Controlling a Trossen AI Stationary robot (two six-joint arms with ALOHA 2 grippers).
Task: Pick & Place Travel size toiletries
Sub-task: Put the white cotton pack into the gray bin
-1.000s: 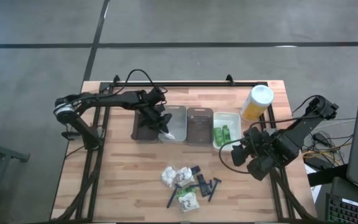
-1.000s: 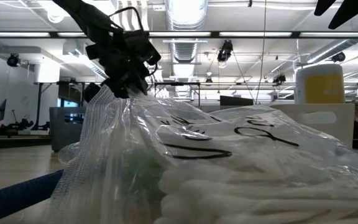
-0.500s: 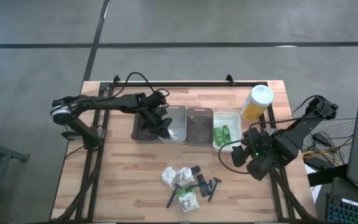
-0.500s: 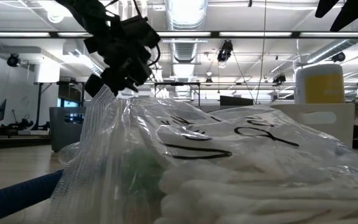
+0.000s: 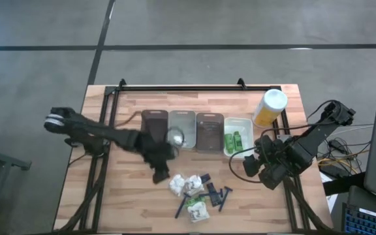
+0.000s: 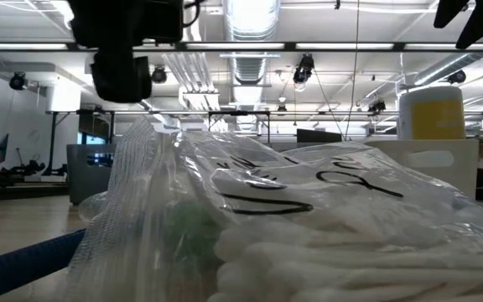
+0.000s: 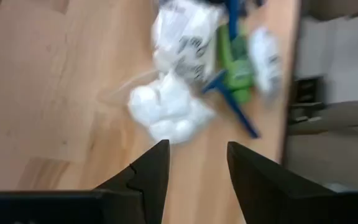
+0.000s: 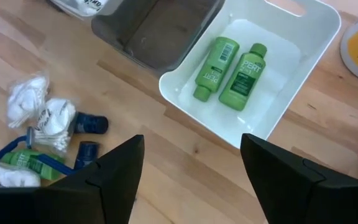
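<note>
Left gripper hangs with released, empty jaws just beside the white packets heaped with razors mid-surface. Right gripper, jaws spread, waits near the right edge; 2 green tubes lie in the white tray.

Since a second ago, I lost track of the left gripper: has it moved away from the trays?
Yes. The left gripper, open, has left the clear tray and swung toward the front of the table, near the white packets.

Two dark arms, blk cables.
</note>
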